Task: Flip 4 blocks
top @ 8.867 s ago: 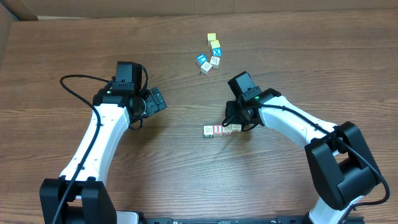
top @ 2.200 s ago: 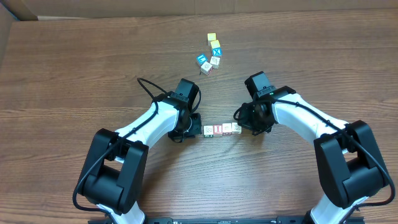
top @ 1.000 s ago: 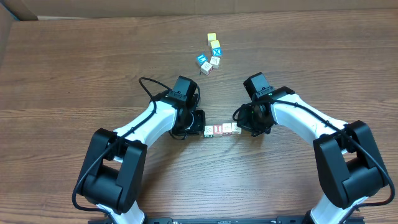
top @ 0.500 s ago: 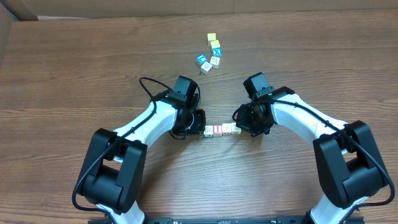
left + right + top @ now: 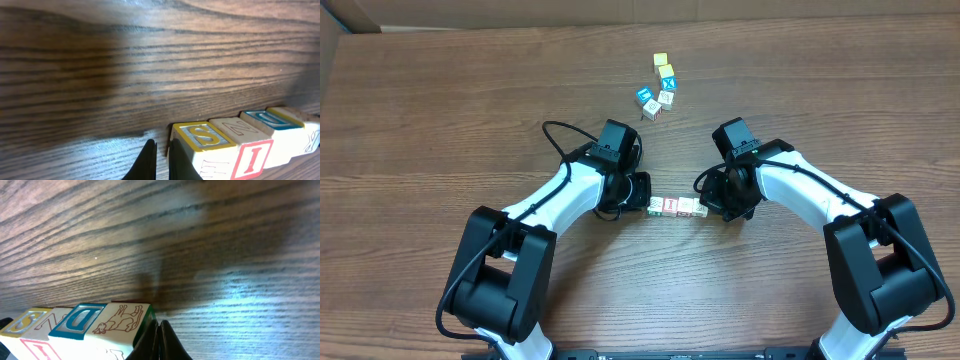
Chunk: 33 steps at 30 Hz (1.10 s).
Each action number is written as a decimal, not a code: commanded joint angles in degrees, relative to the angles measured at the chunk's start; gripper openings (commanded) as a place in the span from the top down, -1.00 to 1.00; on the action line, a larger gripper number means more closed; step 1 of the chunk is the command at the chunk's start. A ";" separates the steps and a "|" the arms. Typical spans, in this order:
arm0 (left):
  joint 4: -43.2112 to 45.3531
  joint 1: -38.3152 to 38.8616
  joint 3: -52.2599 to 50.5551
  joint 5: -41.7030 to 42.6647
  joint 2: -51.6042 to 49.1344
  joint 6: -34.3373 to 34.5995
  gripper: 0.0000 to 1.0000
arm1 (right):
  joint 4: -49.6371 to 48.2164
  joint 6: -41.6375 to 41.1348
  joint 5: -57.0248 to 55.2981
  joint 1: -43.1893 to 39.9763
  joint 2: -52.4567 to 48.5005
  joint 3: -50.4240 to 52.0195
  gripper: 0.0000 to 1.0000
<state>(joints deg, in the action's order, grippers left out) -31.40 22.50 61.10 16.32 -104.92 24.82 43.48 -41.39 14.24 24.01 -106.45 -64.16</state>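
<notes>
- Left jaws: closed tight, holding nothing, tips just beside the S block (image 5: 202, 137) at one end of the row.
- Right jaws: closed tight, holding nothing, tips beside the animal-picture block (image 5: 120, 319) at the other end.
- The row of four blocks (image 5: 675, 207) lies in line on the surface (image 5: 470, 90), between both arms.
- Judgement: the row is braced end to end and the flip looks not yet made, so all four are left.
- The spare cubes (image 5: 660, 88) sit well apart.

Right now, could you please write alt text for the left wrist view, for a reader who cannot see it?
Four small wooden alphabet blocks lie in a tight row at the lower right of a dark wood-grain table, sides showing S, a pale letter and D; the last is cut off. The shut left pincer stands at the S end.
</notes>
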 commanded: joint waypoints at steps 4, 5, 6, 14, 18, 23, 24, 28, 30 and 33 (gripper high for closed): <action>1.49 -0.04 0.28 1.07 -0.68 -1.51 0.92 | -0.33 -3.67 2.38 2.16 1.22 0.20 0.92; 1.70 -0.02 0.28 1.07 -0.68 -1.51 0.92 | -0.37 -4.52 2.38 2.73 1.22 0.20 0.92; 1.88 -0.02 0.28 1.07 -0.68 -1.51 0.91 | -0.42 -5.46 2.36 3.26 1.22 0.20 0.92; 3.10 -0.02 0.28 -1.92 -0.70 -1.51 0.91 | -1.42 -14.29 2.38 8.81 1.22 0.20 0.93; 4.15 -0.02 0.28 -1.92 -0.70 -1.53 0.92 | -1.92 -18.78 2.36 11.13 1.22 0.20 0.93; 6.03 0.02 0.28 -1.90 -0.72 -1.51 0.91 | -4.15 -19.76 2.29 13.14 1.22 0.20 0.93; 6.34 0.02 0.28 -1.90 -0.72 -1.51 0.91 | -4.24 -20.24 2.14 13.33 1.22 0.20 0.92; 7.32 0.02 0.28 -1.90 -0.72 -1.51 0.92 | -4.24 -20.37 2.12 13.53 1.22 0.20 0.92; 7.85 0.02 0.28 -1.92 -0.72 -1.53 0.91 | -3.69 -20.39 2.12 13.53 1.22 0.20 0.92; 8.41 0.02 0.28 -1.92 -0.72 -1.51 0.92 | -3.58 -20.39 2.14 13.55 1.22 0.20 0.92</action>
<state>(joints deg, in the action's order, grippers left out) -22.70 20.91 61.12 9.19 -104.92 23.94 41.58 -61.49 15.25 37.12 -106.45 -63.20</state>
